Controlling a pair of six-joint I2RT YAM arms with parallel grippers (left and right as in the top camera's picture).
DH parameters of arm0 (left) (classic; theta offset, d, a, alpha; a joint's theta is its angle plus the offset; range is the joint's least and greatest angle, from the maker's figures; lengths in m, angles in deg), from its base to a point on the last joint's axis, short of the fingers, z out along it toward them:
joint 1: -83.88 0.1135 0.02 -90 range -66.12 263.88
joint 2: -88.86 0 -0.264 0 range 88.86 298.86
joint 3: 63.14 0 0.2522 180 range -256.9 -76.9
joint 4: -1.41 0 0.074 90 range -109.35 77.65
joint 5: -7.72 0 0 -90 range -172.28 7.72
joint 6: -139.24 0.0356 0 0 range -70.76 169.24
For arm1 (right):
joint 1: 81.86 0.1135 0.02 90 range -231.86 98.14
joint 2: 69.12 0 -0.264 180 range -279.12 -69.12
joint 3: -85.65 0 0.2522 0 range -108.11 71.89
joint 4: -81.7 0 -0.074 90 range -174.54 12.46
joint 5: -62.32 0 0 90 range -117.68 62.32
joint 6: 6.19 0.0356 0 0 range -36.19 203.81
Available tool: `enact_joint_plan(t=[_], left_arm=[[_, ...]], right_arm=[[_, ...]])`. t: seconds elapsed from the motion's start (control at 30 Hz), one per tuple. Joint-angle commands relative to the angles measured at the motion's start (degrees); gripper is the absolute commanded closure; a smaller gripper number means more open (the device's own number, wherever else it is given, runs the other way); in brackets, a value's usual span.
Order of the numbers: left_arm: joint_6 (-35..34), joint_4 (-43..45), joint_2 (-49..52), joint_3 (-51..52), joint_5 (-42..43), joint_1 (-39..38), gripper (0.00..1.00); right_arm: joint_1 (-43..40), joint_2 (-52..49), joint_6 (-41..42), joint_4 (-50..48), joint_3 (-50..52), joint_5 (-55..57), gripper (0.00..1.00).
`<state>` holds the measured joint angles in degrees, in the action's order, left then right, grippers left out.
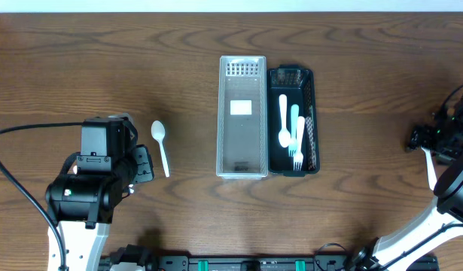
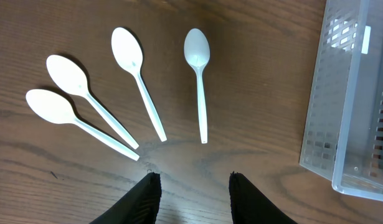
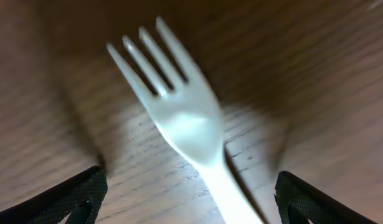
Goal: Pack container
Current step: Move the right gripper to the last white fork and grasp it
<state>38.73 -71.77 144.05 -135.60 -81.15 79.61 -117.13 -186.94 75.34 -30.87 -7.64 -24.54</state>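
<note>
A clear plastic container stands mid-table, with a black slotted tray against its right side. In the tray lie a white spoon and a white fork. Several white spoons lie on the wood left of the container; the nearest is ahead of my left gripper, which is open and holds nothing. One spoon shows in the overhead view beside the left arm. At the far right, my right gripper is open low over the table, its fingers on either side of a white fork's handle.
The clear container's corner shows at the right of the left wrist view. The left arm's black body and its cable take up the front left. The right arm comes in from the front right edge.
</note>
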Motion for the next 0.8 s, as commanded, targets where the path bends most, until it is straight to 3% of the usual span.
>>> enact_joint_plan(t=[0.0,0.17,0.53,0.77], left_arm=[[0.3,-0.1,0.1,-0.9,-0.2,0.0,0.61],[0.3,-0.1,0.1,-0.9,-0.2,0.0,0.61],[0.3,-0.1,0.1,-0.9,-0.2,0.0,0.61],[0.3,-0.1,0.1,-0.9,-0.2,0.0,0.61]], right_arm=[[-0.2,-0.5,-0.8,-0.9,1.7,-0.4,0.1],[-0.2,-0.5,-0.9,-1.2,2.1,-0.5,0.13],[-0.2,-0.5,-0.8,-1.1,2.1,-1.8,0.5],[-0.2,-0.5,-0.8,-1.2,2.1,-2.1,0.58]])
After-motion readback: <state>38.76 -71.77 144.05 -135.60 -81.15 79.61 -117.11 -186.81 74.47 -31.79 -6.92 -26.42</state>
